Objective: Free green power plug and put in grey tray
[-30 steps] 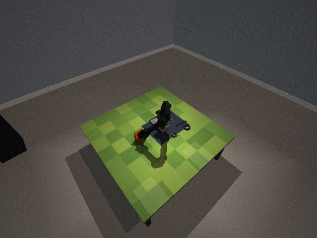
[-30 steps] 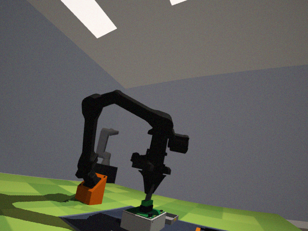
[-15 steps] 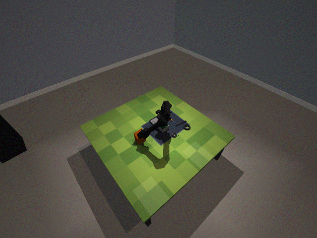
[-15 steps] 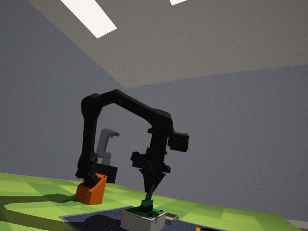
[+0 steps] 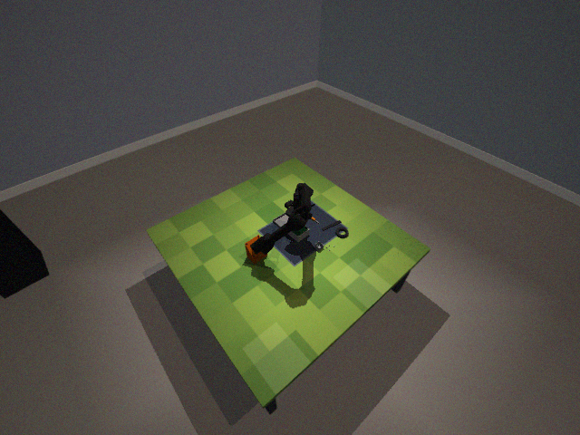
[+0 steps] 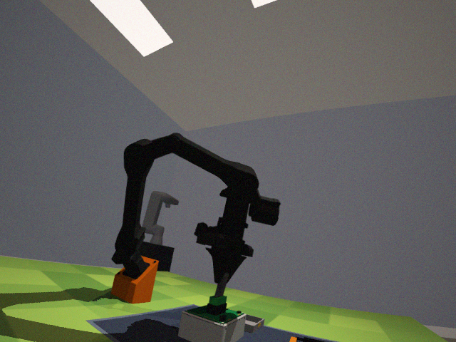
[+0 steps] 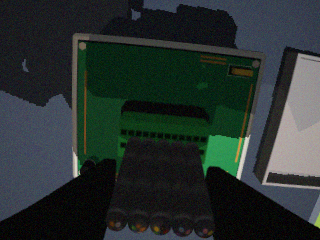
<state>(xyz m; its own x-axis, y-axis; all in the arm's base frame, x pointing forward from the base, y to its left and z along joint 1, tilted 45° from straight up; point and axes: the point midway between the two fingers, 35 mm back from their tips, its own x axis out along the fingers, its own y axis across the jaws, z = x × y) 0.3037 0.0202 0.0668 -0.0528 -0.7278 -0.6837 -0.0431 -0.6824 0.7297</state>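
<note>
One arched black arm (image 5: 281, 230) (image 6: 200, 153), tool (image 6: 220, 281) (image 7: 162, 174) angled down, gripping plug cable (image 6: 221, 285) (image 7: 159, 185)

The black arm (image 5: 280, 234) (image 6: 200, 154) is held up high from its orange base (image 5: 254, 256) (image 6: 127, 291), with its first long part almost straight up and the next part sloped down to the wrist (image 6: 234, 211). The gripper (image 6: 221, 281) (image 7: 162, 174) is hung below and pointed down, with a small tilt. Its two dark fingers (image 6: 229, 263) are pressed in on something, so a gap is left between them.
</note>
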